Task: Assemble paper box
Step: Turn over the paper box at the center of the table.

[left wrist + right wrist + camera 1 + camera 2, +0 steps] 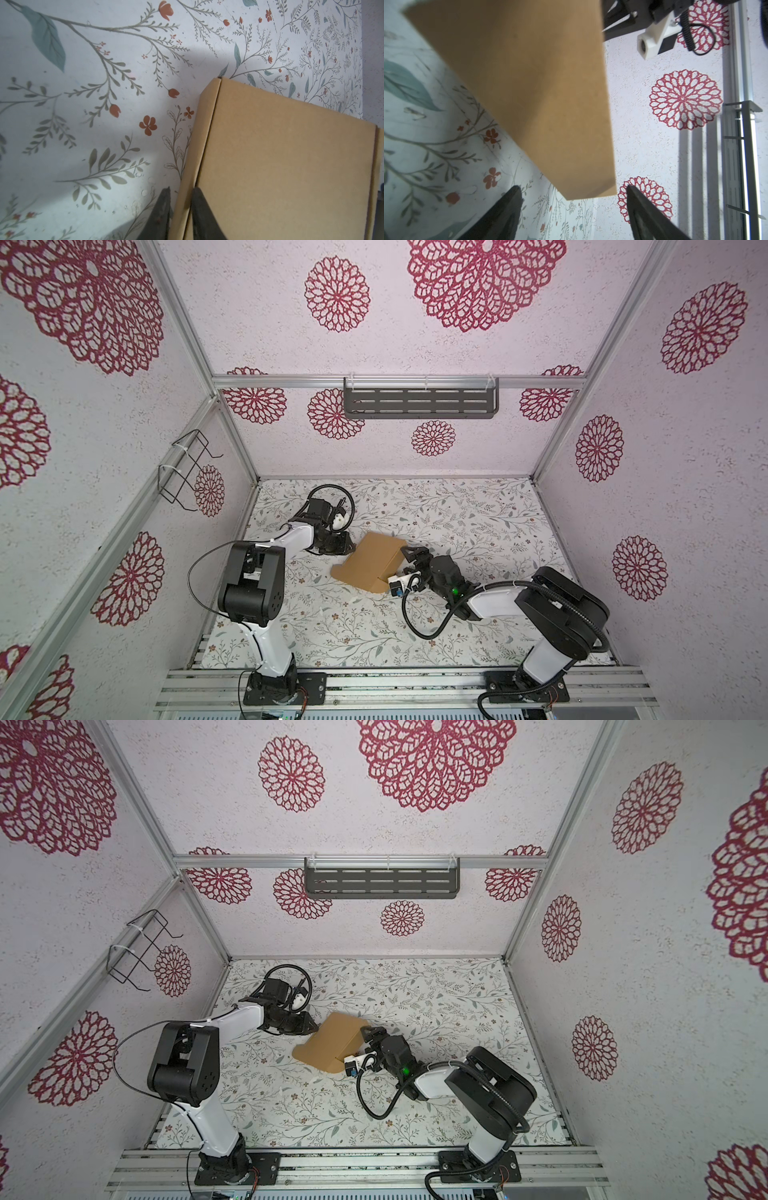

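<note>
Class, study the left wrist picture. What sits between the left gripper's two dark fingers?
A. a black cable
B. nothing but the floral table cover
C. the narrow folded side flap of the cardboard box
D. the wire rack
C: in the left wrist view the left gripper has one dark finger on each side of the narrow side flap of the paper box, closed on it.

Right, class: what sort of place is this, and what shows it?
Probably a robot test cell, not a home: aluminium frame, left arm and right arm bolted to a base rail, both at a paper box.
</note>
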Available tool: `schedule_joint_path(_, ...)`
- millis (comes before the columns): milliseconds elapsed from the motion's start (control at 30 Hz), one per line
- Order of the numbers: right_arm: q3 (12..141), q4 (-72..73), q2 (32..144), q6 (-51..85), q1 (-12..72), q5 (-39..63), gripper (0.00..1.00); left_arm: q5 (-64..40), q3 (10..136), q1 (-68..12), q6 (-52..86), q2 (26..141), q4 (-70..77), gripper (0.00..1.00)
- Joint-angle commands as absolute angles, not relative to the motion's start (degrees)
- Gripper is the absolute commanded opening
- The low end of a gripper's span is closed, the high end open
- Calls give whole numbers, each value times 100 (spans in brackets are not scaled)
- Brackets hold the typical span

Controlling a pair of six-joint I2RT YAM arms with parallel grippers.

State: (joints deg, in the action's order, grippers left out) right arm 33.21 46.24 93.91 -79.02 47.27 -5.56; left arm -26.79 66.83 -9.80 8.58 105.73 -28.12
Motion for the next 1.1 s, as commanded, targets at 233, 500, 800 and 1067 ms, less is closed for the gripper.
schedule_joint_path(233,3795,3774,9268,-7913,4772,-209,82,-2689,6715,-1002,747,10697,-2918,23)
schedule_joint_path(500,3830,3748,9443,-7789,4781,-101,97,-2672,6649,-1002,741,10648,-2892,23)
schedule_joint_path(800,4110,4007,9759,-7788,4859,-114,93,-2689,6675,-1002,738,10670,-2909,23)
schedule_joint_path(1067,4252,4144,9948,-7783,4912,-191,82,-2689,6662,-1002,746,10661,-2892,23)
